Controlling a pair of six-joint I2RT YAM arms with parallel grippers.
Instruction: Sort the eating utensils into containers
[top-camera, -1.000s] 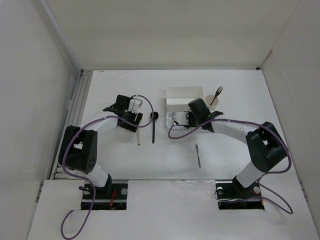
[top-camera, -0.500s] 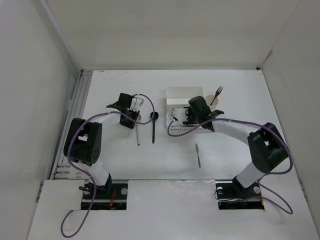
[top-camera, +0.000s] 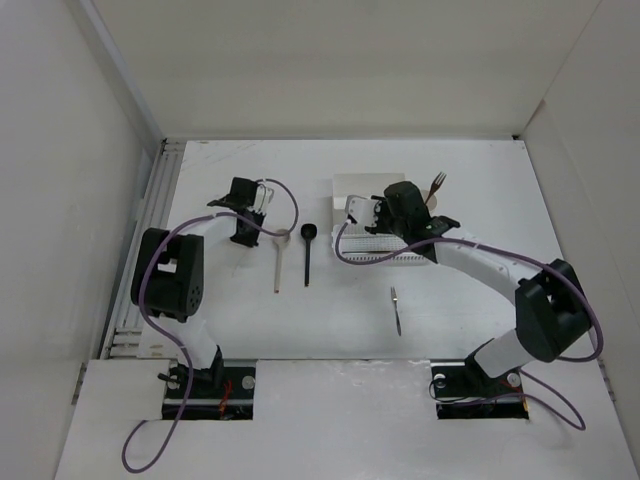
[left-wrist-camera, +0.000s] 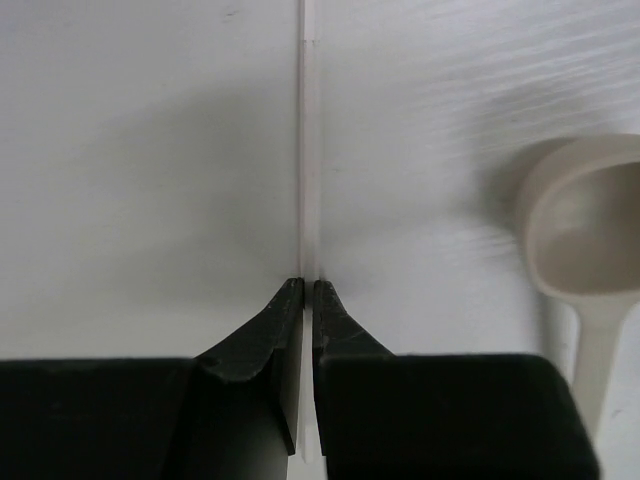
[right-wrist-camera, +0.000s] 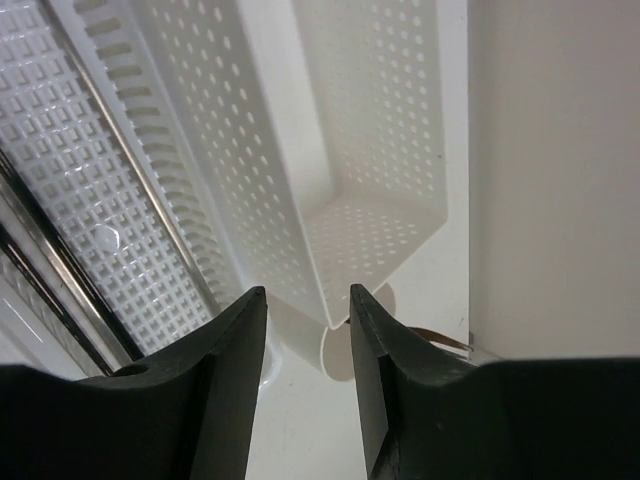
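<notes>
Between left claw tips: pale stick clamped, near end hidden; right claw apart.

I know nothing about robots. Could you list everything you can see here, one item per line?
white box: one, white, far middle of the table.
perforated basket: one, white, just nearer than the box.
cup: one, beige, right of the box.
dark fork: one, standing in the cup.
black spoon: one, lying left of the basket.
beige spoon: one, lying left of the black spoon.
small dark utensil: one, lying nearer than the basket; type too small to tell.
pale stick: one, whitish, pinched by the left gripper.
table: one, white.
left gripper: black, shut.
right gripper: black, open above the basket.
</notes>
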